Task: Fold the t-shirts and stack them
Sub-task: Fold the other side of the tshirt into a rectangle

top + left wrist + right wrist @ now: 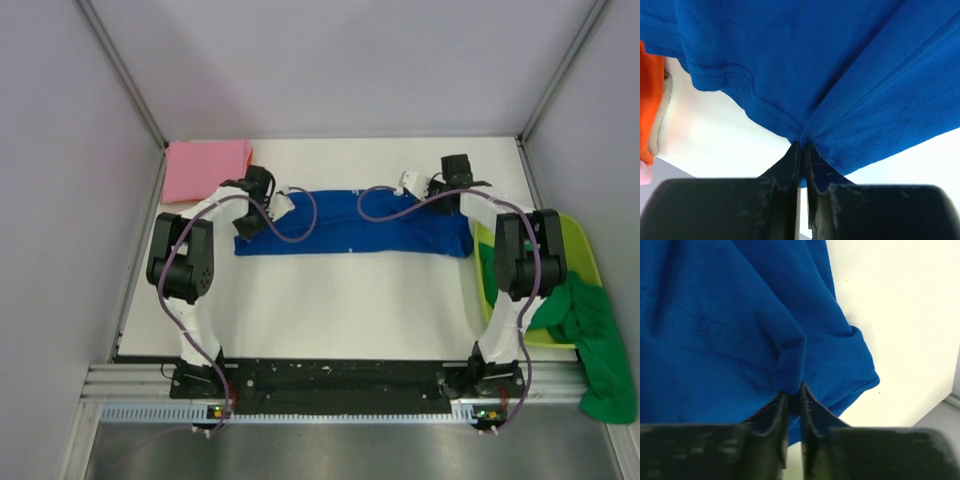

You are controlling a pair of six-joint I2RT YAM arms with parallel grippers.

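The royal blue t-shirt (355, 225) lies as a long band across the middle of the white table. My left gripper (281, 205) is shut on its left end; in the left wrist view the cloth (840, 75) bunches into the closed jaws of that gripper (802, 145). My right gripper (412, 184) is shut on the far edge toward the right end; the right wrist view shows a fold of blue cloth (740, 325) pinched in that gripper (792, 390). The pink t-shirt (205, 168) lies folded at the far left corner. The green t-shirt (590, 335) hangs over the tub's edge at the right.
A lime-green plastic tub (578, 240) stands at the right edge beside the right arm. Purple cables loop over the blue shirt. Grey walls enclose the table on three sides. The pink shirt shows as a bit of pink beside an orange cloth at the left of the left wrist view (650, 100).
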